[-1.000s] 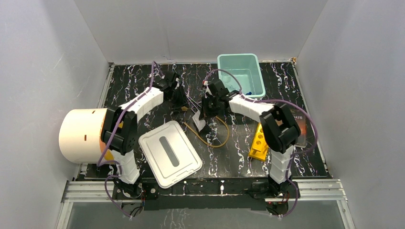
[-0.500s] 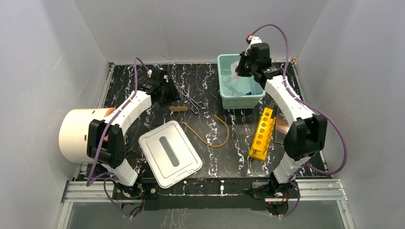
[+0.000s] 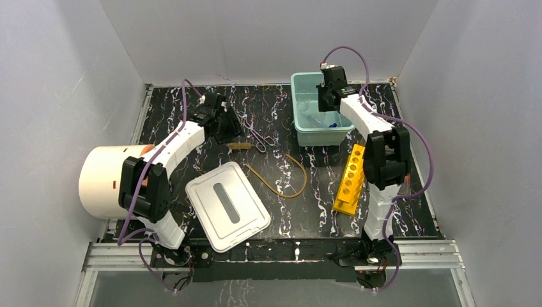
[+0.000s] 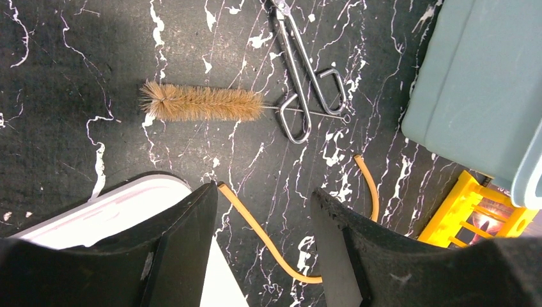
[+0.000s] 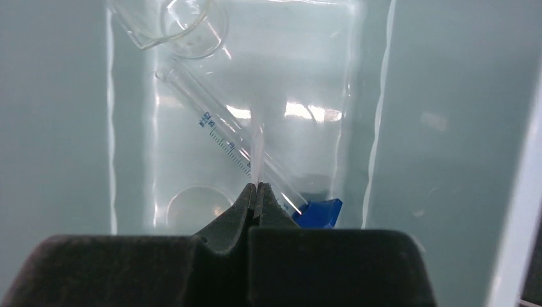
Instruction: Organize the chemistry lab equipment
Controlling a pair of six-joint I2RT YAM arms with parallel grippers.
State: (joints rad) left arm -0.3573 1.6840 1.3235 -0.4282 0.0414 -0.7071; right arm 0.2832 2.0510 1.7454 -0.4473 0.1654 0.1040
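Over the teal bin (image 3: 321, 109) my right gripper (image 3: 327, 101) is shut on the white packet (image 5: 258, 150), which shows edge-on as a thin strip rising from the closed jaws (image 5: 257, 187). Below it in the bin lie clear glassware (image 5: 192, 25), a graduated tube (image 5: 233, 141) and a small blue piece (image 5: 317, 213). My left gripper (image 3: 225, 126) hangs open above the table, nothing between its fingers (image 4: 263, 192). Just beyond it lie the tan brush (image 4: 201, 103) and metal tongs (image 4: 307, 83). The amber tubing loop (image 3: 281, 176) runs under the left fingers (image 4: 255, 224).
A white bin lid (image 3: 227, 206) lies at the near left, partly under my left finger (image 4: 121, 211). The big cream cylinder (image 3: 108, 181) lies at the left edge. A yellow tube rack (image 3: 350, 179) lies in front of the bin.
My right arm has carried the packet from the middle of the table to above the bin. My left gripper has drawn back left from the brush and its jaws have opened a little wider.
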